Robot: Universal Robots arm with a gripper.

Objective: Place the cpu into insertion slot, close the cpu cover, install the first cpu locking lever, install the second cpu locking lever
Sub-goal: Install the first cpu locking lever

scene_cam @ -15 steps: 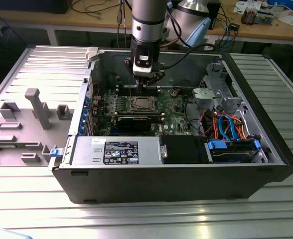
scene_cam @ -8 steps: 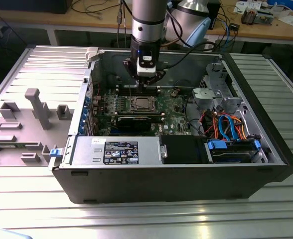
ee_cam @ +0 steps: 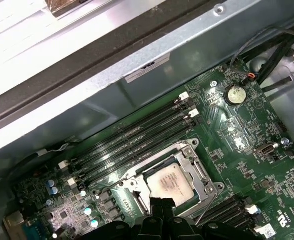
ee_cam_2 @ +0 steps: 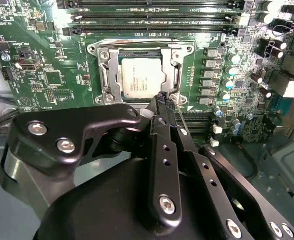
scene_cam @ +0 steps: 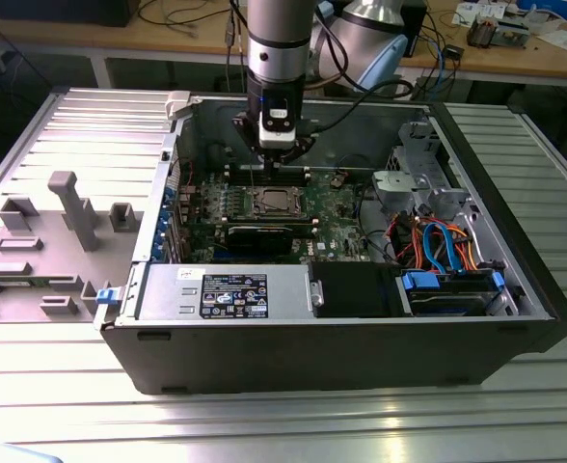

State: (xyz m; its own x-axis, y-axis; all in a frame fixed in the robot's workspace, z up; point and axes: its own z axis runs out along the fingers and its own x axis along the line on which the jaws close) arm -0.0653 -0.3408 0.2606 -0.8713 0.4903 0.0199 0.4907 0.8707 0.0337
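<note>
silver-grey cpu (ee_cam_2: 142, 77) sits in the insertion slot (ee_cam_2: 98, 50), and the cpu cover (ee_cam_2: 113, 75) lies flat around it. the gripper (ee_cam_2: 163, 100) hangs just over the slot, its fingers pinched narrow together.

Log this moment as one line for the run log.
cpu: seated in insertion slot | cpu cover: down over it | gripper: over cover, jaws together
</note>
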